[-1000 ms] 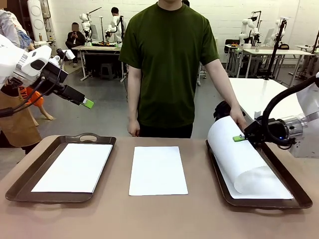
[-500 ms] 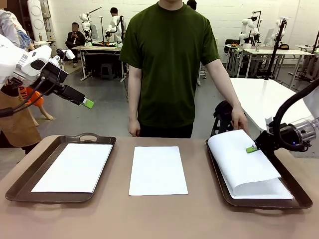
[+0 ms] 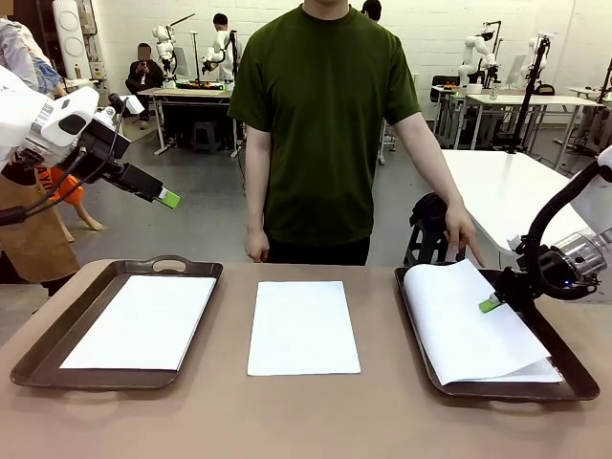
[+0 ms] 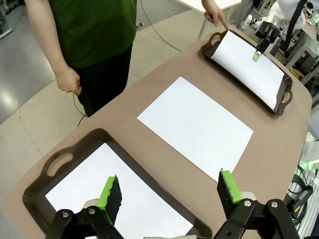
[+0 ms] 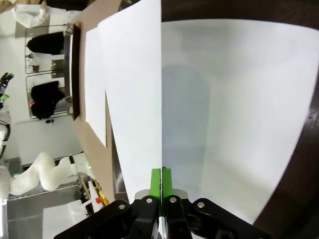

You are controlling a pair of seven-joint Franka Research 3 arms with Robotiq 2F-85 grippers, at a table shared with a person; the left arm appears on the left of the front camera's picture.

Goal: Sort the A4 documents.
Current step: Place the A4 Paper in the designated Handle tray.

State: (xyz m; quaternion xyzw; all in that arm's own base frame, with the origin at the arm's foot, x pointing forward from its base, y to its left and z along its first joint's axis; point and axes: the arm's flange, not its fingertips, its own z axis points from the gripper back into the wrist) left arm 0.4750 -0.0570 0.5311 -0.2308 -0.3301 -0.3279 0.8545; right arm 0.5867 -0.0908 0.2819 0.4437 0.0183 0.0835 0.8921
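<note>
My right gripper (image 3: 490, 304) pinches tight on 1 thin, curling white A4 paper sheet (image 3: 459, 325) over the smooth dark brown tray (image 3: 574, 387), lower right; my left gripper (image 3: 168, 199) gapes wide, empty, upper left.

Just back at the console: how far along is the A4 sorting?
Not done yet: one A4 sheet lies flat in the left tray. In hand: the right gripper is shut on the edge of a curled sheet over the right tray, more paper beneath it. Left: the sheet on the table between the trays; the left gripper hangs open near the left tray, holding nothing.
</note>
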